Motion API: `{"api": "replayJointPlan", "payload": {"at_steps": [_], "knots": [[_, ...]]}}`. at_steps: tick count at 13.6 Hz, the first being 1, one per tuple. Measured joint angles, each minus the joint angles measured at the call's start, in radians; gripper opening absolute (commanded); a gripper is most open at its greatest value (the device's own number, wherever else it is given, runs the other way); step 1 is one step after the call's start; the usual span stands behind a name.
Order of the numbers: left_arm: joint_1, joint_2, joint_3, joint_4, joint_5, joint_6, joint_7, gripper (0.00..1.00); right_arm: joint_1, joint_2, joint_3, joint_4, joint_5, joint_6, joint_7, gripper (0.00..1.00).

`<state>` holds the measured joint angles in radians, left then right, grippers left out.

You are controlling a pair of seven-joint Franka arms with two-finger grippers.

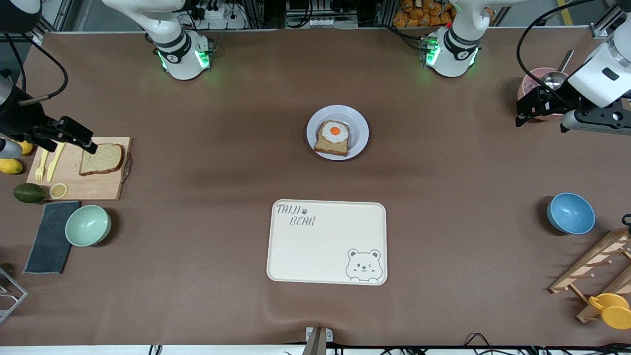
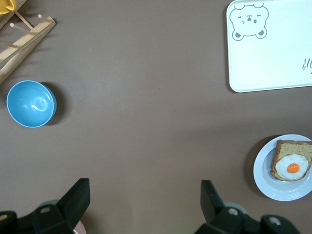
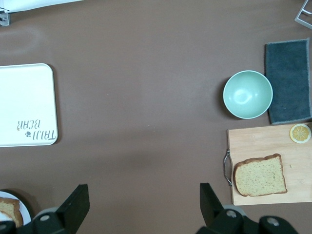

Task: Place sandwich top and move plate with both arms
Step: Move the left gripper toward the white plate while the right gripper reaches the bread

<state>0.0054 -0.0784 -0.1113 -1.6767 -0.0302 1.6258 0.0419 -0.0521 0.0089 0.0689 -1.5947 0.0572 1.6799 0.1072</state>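
Note:
The sandwich top (image 1: 101,159), a plain brown bread slice, lies on a wooden cutting board (image 1: 98,190) at the right arm's end of the table; the right wrist view also shows the slice (image 3: 260,175). The pale plate (image 1: 359,129) sits mid-table with an egg-topped bread slice (image 1: 334,137) on it, and this plate (image 2: 261,170) appears in the left wrist view too. My right gripper (image 1: 88,140) hangs open and empty over the board beside the plain slice, its jaws (image 3: 144,191) wide apart. Over the left arm's end, my left gripper (image 1: 521,112) is likewise open (image 2: 145,187) with nothing in it.
A cream bear-print tray (image 1: 326,241) lies nearer the front camera than the plate. A green bowl (image 1: 87,225) and dark cloth (image 1: 49,236) sit by the board. A blue bowl (image 1: 570,213), wooden rack (image 1: 596,266), yellow cup (image 1: 611,309) and pink bowl (image 1: 530,86) stand at the left arm's end.

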Motion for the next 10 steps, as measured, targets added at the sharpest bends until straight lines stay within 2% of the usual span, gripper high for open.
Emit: {"api": "replayJointPlan", "payload": {"at_steps": [10], "knots": [[0.000, 0.000, 0.001, -0.002, 0.000, 0.000, 0.002, 1.00, -0.004, 0.000, -0.013, 0.000, -0.005, -0.003, 0.001, 1.00]]}}
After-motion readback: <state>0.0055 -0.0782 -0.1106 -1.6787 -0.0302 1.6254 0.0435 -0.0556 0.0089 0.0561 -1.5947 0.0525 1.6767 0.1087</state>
